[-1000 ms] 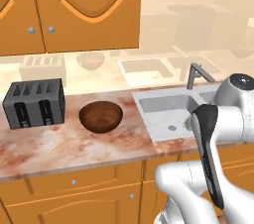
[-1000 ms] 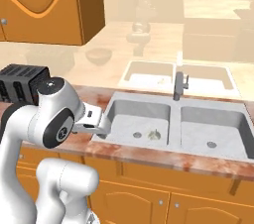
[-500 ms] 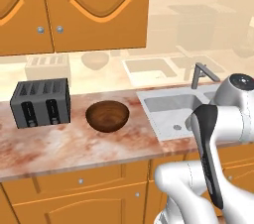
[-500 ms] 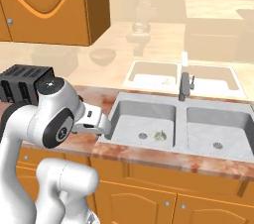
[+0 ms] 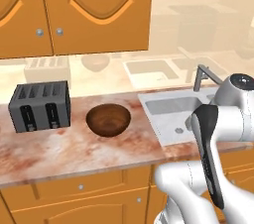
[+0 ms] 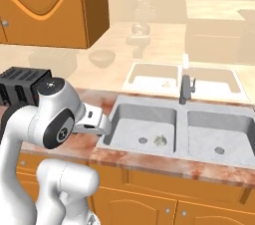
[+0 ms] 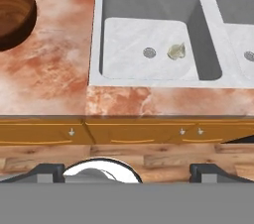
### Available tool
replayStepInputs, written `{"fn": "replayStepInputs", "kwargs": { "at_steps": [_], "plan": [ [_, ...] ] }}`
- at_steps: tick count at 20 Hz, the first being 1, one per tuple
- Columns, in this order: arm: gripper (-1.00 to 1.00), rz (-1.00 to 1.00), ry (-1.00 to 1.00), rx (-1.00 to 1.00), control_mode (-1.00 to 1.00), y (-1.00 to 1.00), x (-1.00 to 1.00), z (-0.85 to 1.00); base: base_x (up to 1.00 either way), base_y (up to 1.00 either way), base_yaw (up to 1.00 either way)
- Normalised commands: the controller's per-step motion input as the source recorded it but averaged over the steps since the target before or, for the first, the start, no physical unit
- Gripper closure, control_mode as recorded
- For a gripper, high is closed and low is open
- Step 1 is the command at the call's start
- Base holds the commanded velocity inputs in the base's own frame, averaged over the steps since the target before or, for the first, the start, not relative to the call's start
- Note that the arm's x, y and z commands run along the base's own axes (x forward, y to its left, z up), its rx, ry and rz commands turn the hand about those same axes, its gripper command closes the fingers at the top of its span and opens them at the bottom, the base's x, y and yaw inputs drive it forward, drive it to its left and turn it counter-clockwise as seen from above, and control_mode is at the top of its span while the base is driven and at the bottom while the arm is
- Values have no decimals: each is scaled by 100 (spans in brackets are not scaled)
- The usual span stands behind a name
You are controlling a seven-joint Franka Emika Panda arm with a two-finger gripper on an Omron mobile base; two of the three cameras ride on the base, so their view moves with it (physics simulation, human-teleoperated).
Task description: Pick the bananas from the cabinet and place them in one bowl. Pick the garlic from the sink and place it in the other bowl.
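Garlic (image 7: 176, 51) lay in the sink's (image 7: 152, 77) left basin beside the drain; gripper (image 7: 127, 171) empty, fingers apart, well short; best descend vertically, straddling the bulb.

Garlic (image 7: 176, 51) in sink (image 7: 149, 5) left basin; bowl (image 5: 108, 119) between toaster (image 5: 39, 105), sink.

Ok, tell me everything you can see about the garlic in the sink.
The garlic is a small, pale cream-grey rounded lump, slightly lobed. It lies loose on the floor of the sink's left basin, just beside the round drain, apart from the walls. Nothing else touches it.
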Motion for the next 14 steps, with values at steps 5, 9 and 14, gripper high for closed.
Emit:
{"fn": "replayStepInputs", "kwargs": {
  "at_steps": [5,9,14],
  "plan": [
    [-100,0,0,0,100,0,0,0,36,0,0],
    [-100,0,0,0,100,0,0,0,36,0,0],
    [-100,0,0,0,100,0,0,0,37,0,0]
  ]
}}
